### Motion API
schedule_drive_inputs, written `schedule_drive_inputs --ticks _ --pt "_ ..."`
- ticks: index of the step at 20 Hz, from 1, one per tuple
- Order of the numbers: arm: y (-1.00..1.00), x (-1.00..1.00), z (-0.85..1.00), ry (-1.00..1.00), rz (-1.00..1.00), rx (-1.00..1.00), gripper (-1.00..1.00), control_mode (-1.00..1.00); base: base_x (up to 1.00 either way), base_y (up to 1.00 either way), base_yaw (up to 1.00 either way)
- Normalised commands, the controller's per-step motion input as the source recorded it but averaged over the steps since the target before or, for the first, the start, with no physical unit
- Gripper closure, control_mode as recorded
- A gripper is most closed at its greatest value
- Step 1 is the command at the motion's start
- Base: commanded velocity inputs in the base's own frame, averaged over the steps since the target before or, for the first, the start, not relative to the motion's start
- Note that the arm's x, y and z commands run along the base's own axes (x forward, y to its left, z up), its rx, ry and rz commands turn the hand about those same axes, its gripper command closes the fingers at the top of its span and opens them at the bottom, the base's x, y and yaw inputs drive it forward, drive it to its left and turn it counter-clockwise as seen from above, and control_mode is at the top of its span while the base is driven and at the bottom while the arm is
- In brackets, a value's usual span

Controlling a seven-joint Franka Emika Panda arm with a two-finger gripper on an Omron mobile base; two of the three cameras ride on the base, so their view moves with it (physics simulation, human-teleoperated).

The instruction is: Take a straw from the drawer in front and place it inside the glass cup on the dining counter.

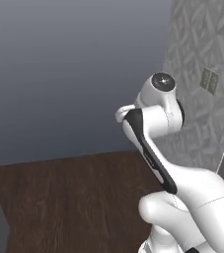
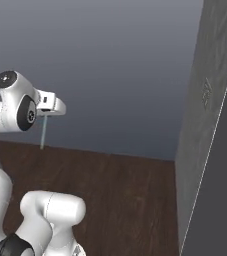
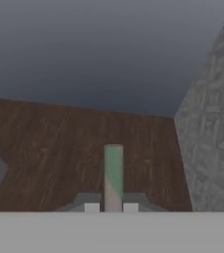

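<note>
Pinched in the end effector (image 3: 113, 207), a pale green straw (image 3: 113, 175) rises lower centre; right base view shows it hanging (image 2: 43, 132) upper left.

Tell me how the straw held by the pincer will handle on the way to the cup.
The straw juts out straight from the shut pincer, so it looks stiff. It is thin and probably light. Held near one end, its free length may swing or slip in the grip.

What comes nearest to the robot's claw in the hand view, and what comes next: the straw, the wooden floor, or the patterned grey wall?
1. Straw: pinched in the shut gripper, sticking out ahead.
2. Wooden floor: spread out beyond the straw.
3. Patterned grey wall: off to the right side.
</note>
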Motion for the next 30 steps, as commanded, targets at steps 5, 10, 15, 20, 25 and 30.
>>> schedule_drive_inputs --ticks 5,10,15,20,25,30 --pt "0.0 0.0 0.0 0.0 0.0 0.0 1.0 1.0 1.0 0.33 0.41" --pt "0.0 0.0 0.0 0.0 0.0 0.0 1.0 1.0 1.0 0.15 0.56" --pt "0.0 0.0 0.0 0.0 0.0 0.0 1.0 1.0 1.0 0.0 0.61" --pt "0.0 0.0 0.0 0.0 0.0 0.0 1.0 1.0 1.0 0.0 0.62" --pt "0.0 0.0 0.0 0.0 0.0 0.0 1.0 1.0 1.0 -0.1 0.61" --pt "0.0 0.0 0.0 0.0 0.0 0.0 1.0 1.0 1.0 -0.2 0.62"
